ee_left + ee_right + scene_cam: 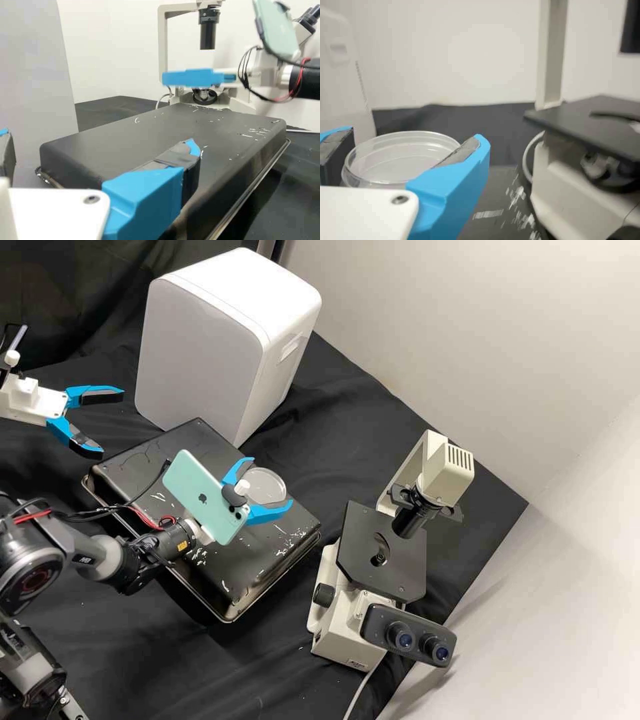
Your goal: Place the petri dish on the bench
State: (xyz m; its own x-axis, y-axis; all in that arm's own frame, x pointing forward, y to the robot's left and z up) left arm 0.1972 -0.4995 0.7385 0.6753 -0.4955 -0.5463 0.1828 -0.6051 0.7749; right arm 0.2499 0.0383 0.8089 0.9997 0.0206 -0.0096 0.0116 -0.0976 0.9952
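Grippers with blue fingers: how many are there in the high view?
2. The left white gripper with blue fingers is open, beside the white box. The right gripper holds the clear round petri dish over the black tray.

Scuffed black tray (150, 135) in front, right arm's blue jaws above its far edge, microscope (209, 30) behind.

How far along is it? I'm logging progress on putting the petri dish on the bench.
Done: the right gripper grips the petri dish. In hand: it is over the black tray; lifted or resting, I cannot tell. Left: carry it to the bare bench, set it down, release. The left gripper is open, off to the side.
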